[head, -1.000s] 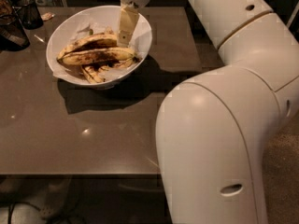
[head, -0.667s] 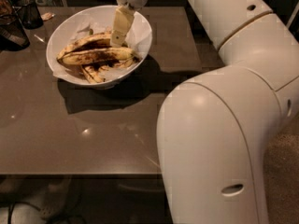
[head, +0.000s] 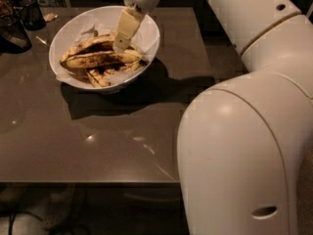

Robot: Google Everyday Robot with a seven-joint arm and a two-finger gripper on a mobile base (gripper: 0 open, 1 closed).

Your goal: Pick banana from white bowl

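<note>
Where the upper left of the frame held the white bowl (head: 152,39), it sat on a dark brown glossy table (head: 98,141), casting a shadow toward the lower right. The bowl was wide and round, lined with crumpled white paper (head: 93,28), and it held several overripe bananas. The banana (head: 100,58), long and dull yellow with heavy brown blotches, lay roughly level across the middle of the bowl, its ends pointing left and right. A second banana (head: 87,44) lay just behind it, toward the top of the frame, and shorter, darker pieces (head: 103,76) lay just in front, against the near wall.

The gripper (head: 119,46), pale cream, reached down from the top centre of the frame into the bowl, tilted slightly to the left. Its tip was at the right-hand part of the banana pile, just above or touching the fruit; which one could not be told. Whether the gripper was spread or closed on anything could not be told either.

The robot's large white arm (head: 244,146) filled the right half of the frame. Dark objects (head: 17,21) stood at the table's upper left corner.
</note>
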